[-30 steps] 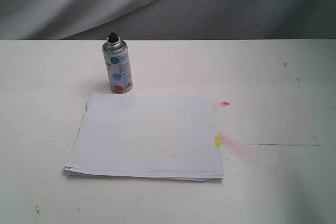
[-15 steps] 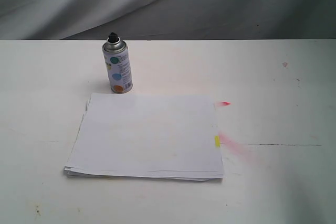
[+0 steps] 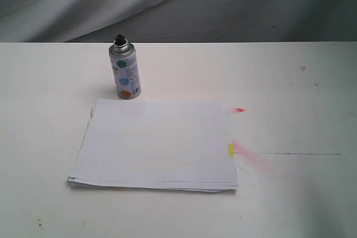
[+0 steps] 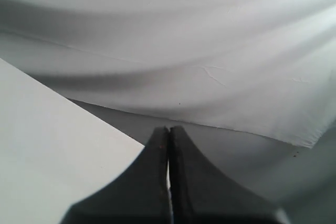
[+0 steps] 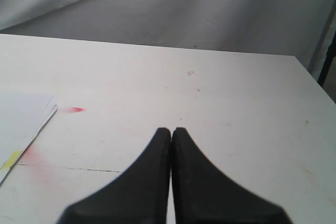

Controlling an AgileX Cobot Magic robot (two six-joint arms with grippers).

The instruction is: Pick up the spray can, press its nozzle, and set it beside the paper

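Note:
The silver spray can (image 3: 125, 72) with teal, blue and orange dots stands upright on the white table, its black nozzle (image 3: 119, 40) on top. It sits just behind the far left corner of the white paper (image 3: 156, 143), whose yellow tab (image 3: 231, 150) marks the right edge. Neither arm appears in the exterior view. My left gripper (image 4: 169, 129) is shut and empty, facing the grey backdrop past a table corner. My right gripper (image 5: 171, 130) is shut and empty above bare table, with the paper's corner (image 5: 21, 116) and tab off to one side.
Pink-red spray marks (image 3: 240, 110) stain the table (image 3: 301, 110) right of the paper, also seen as a red streak (image 5: 76, 109). A thin dark crack (image 3: 301, 154) runs across the tabletop. A grey cloth backdrop (image 3: 178, 4) hangs behind the table's far edge.

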